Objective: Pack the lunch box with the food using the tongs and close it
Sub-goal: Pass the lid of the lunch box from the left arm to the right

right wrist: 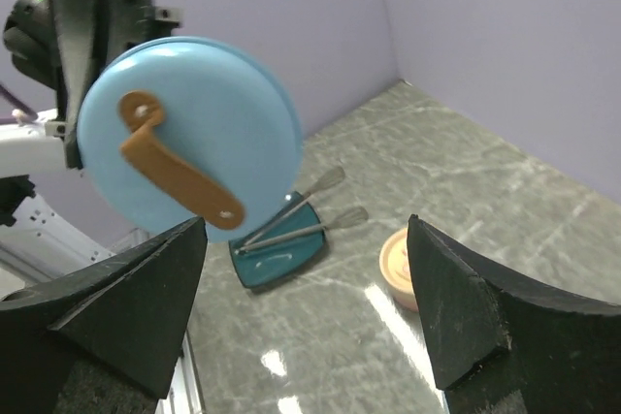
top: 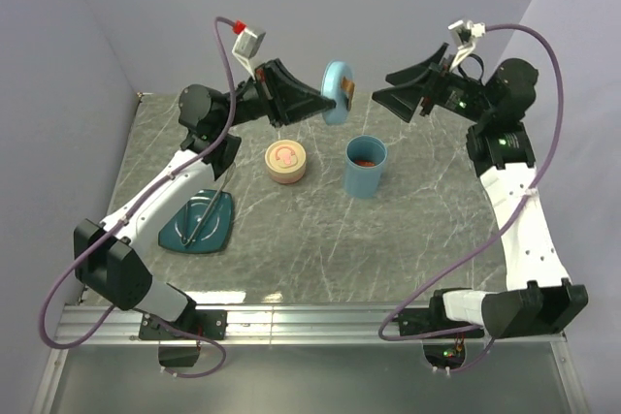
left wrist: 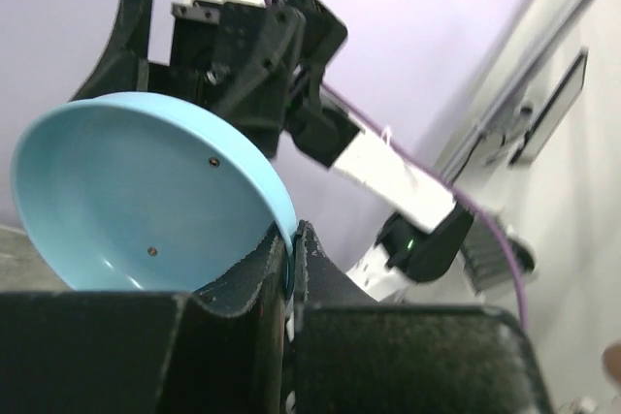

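My left gripper (top: 325,99) is raised over the back of the table, shut on the rim of the light blue lunch box lid (top: 339,92). The left wrist view shows the lid's hollow inside (left wrist: 146,201), its rim pinched between the left gripper's (left wrist: 293,239) fingers. My right gripper (top: 383,86) faces the lid from the right, open, with a gap between them. In the right wrist view the lid (right wrist: 233,113) with its brown strap (right wrist: 179,176) hangs up left of the right gripper (right wrist: 306,307). The tongs (top: 209,208) lie on the teal plate (top: 184,235). Food (top: 284,154) sits in the beige tier (top: 285,174).
The blue lunch box cup (top: 366,176) stands at mid-table with red-orange food (top: 366,159) inside, to the right of the beige tier. In the right wrist view the plate (right wrist: 262,264), tongs (right wrist: 301,220) and beige tier (right wrist: 398,264) lie below. Purple walls close the back and sides.
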Robot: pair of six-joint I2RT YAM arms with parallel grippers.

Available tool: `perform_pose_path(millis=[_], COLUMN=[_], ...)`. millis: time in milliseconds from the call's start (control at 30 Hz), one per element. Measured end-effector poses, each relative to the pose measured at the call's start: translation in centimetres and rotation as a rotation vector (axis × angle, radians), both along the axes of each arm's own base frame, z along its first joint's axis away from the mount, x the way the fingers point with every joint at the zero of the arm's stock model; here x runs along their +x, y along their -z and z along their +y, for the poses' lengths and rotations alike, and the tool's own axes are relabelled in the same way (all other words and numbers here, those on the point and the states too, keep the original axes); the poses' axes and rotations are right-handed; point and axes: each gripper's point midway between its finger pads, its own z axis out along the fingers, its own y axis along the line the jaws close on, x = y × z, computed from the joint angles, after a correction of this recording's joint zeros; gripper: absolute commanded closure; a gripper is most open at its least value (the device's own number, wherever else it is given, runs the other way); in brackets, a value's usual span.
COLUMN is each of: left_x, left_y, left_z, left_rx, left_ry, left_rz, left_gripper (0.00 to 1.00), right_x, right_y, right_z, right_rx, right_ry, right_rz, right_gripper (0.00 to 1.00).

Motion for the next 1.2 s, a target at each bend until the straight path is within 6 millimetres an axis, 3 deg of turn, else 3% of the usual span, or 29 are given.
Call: perform_pose_path(millis=[267,433,600,933,1100,1200], left_x=[4.5,6.2,6.6,6.9,7.4,7.5], left_y=[-3.6,-5.0,-5.9,-5.8,-5.4,-5.3], left_z=[-0.3,-0.4,-0.3,-0.3,-0.4,-0.4], left_rx=[-0.103,-0.142,-0.166,-0.167,-0.162,-0.161], left_ry=[-0.047,-0.052,-0.049,-0.051,-0.059,-0.059], left_rz=[0.253,0.340,0.387,0.409,0.426,0.433], left_gripper=[1.00,1.00,1.00,1.00,1.00,1.00], right_x=[1.9,3.4,4.0,3.0,1.9,1.5], right_y=[-1.7,-2.9,-3.7,-5.4,-6.2,-6.5], right_z=[2.8,3.6,4.5,6.1,7.1,7.4], right_rx=[0.087,0.206,0.282,0.330,0.337,0.336], right_ry=[-0.079,-0.119,-0.168,-0.240,-0.278,-0.287], right_rz=[-0.016,0.013,0.025,-0.009,-0.031,-0.049], right_gripper=[0.15,0.17,0.18,0.26,0.32,0.41])
